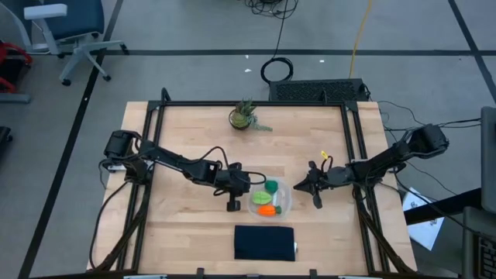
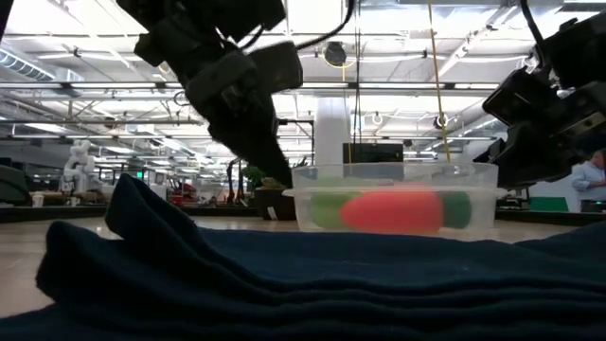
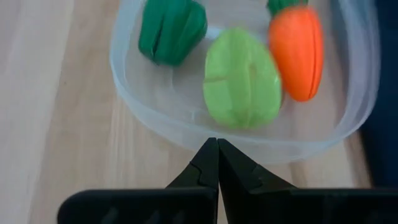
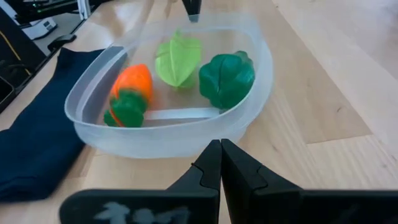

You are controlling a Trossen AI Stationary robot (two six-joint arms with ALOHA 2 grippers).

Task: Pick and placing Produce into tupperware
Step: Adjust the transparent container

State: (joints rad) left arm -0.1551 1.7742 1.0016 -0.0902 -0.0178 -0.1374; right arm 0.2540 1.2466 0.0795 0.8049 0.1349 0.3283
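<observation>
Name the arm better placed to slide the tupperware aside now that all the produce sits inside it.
Probably neither: the left gripper sits shut right beside the tupperware rim, and the right gripper is about as close.

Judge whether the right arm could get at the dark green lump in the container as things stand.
Probably yes. The right gripper, shut, sits just outside the tupperware, whose top is open, and the dark green lump lies uncovered near that wall. The gripper would have to open and clear the rim first.

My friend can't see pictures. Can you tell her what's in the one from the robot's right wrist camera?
A clear tupperware on a wooden table holds three toy vegetables: an orange carrot, a light green leaf and a dark green lump. The right gripper is shut, just outside the rim, and a dark cloth lies beside the tupperware.
</observation>
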